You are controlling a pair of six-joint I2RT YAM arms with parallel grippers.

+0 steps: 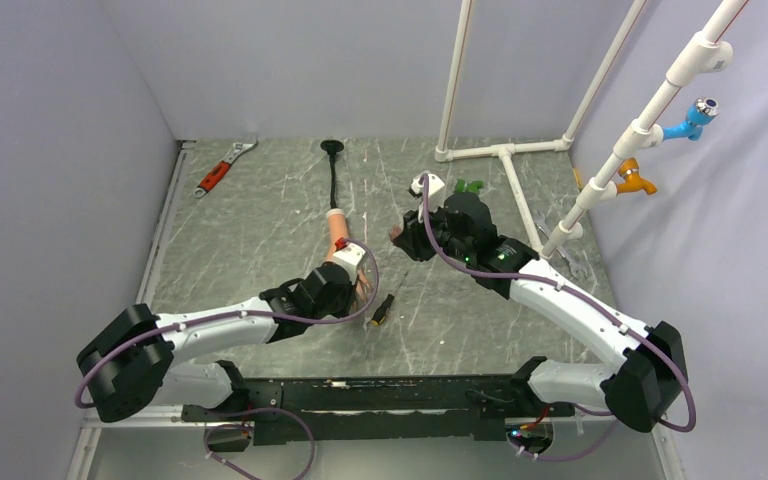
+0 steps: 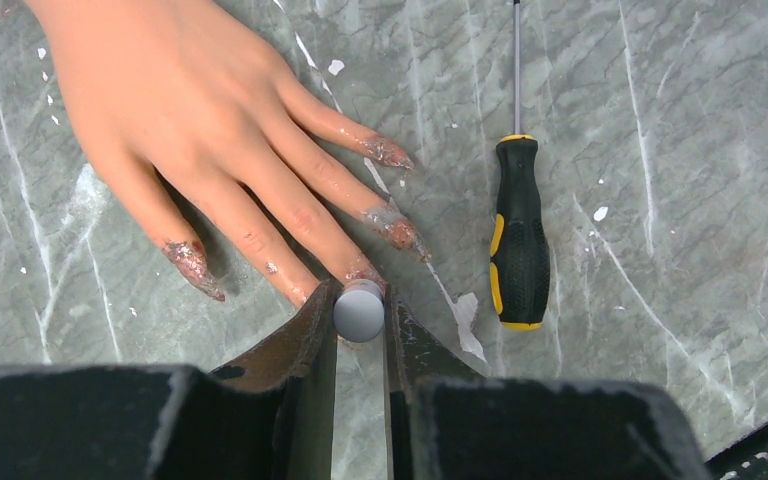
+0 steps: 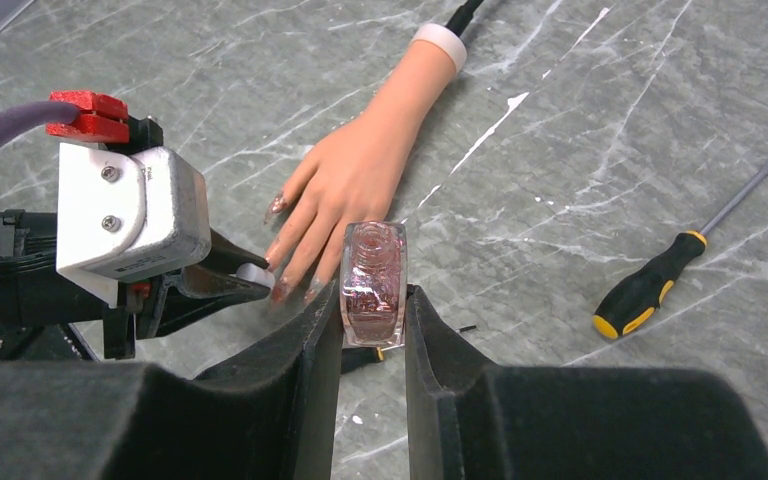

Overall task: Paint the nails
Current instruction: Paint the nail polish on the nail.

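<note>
The peach mannequin hand (image 2: 180, 110) lies flat on the marbled table, fingers spread toward my left gripper (image 2: 360, 312). Its nails (image 2: 390, 152) are smeared with reddish glitter polish. My left gripper is shut on a grey round brush cap (image 2: 359, 310), held right over one fingertip; whatever hangs below the cap is hidden. My right gripper (image 3: 372, 310) is shut on a clear polish bottle (image 3: 374, 282) holding reddish glitter polish, held well above the table to the right of the hand. From above, both grippers (image 1: 355, 275) (image 1: 405, 235) flank the hand (image 1: 338, 235).
A black-and-yellow screwdriver (image 2: 520, 240) lies just right of the fingers. A red-handled wrench (image 1: 222, 168) rests at the back left. White PVC pipes (image 1: 505, 150) stand at the back right. The hand's black stalk (image 1: 333, 180) runs toward the back wall.
</note>
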